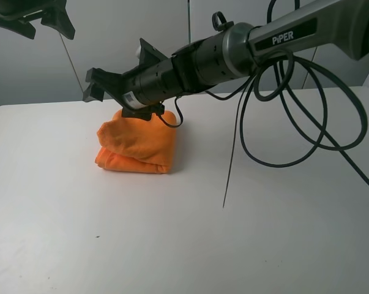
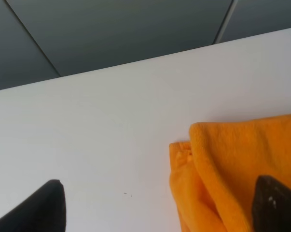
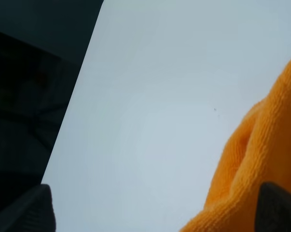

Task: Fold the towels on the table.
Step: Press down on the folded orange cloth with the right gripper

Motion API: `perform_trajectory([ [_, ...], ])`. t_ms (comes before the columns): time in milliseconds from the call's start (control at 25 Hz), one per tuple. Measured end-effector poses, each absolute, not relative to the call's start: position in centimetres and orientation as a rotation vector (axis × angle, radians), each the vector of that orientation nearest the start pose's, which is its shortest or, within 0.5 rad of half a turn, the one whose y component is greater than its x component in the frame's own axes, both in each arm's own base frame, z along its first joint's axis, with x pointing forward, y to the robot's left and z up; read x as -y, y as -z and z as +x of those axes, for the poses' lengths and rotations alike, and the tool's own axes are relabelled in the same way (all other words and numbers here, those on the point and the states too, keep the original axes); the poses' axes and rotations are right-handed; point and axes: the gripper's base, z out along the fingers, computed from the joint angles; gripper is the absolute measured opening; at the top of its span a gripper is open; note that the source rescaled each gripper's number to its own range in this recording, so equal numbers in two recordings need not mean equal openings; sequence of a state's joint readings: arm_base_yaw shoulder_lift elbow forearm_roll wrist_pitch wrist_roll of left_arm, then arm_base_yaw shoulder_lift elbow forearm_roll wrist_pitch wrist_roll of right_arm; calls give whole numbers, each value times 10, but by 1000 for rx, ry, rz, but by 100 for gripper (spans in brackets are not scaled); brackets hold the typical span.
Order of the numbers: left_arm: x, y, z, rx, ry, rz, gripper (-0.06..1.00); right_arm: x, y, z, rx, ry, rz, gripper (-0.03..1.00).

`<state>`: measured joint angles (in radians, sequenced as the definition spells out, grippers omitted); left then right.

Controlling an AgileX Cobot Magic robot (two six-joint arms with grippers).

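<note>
The orange towel [image 1: 137, 144] lies folded into a thick bundle on the white table [image 1: 184, 245], left of centre toward the back. My right gripper [image 1: 96, 86] reaches across from the right and hovers just above the towel's far left edge, open and empty. In the right wrist view its fingertips [image 3: 32, 208] stand wide apart, with the towel [image 3: 261, 159] on one side. My left gripper [image 1: 42, 23] is raised high at the far left, open and empty. The left wrist view shows its fingertips [image 2: 41, 208] wide apart above the table, with the towel [image 2: 232, 164] beside one of them.
Black cables [image 1: 306, 122] loop down from the right arm over the table's right half. A thin wire [image 1: 228, 177] hangs down to the tabletop near the centre. A grey wall [image 1: 111, 49] stands behind the table's far edge.
</note>
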<state>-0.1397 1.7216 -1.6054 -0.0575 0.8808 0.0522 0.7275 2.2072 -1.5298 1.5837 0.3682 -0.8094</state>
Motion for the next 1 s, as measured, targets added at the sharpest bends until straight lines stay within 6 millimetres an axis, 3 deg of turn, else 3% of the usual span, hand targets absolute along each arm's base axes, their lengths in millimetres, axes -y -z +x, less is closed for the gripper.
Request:
perform_trajectory([
  [520, 57, -340, 382, -2474, 87, 219, 98, -381, -122, 320, -2438, -1155, -270, 89],
  [800, 57, -340, 382, -2474, 84, 222, 98, -384, -95, 317, -2492, -1115, -274, 89],
  [1000, 57, -340, 382, -2474, 84, 222, 98, -384, -93, 317, -2497, -1112, -273, 89],
])
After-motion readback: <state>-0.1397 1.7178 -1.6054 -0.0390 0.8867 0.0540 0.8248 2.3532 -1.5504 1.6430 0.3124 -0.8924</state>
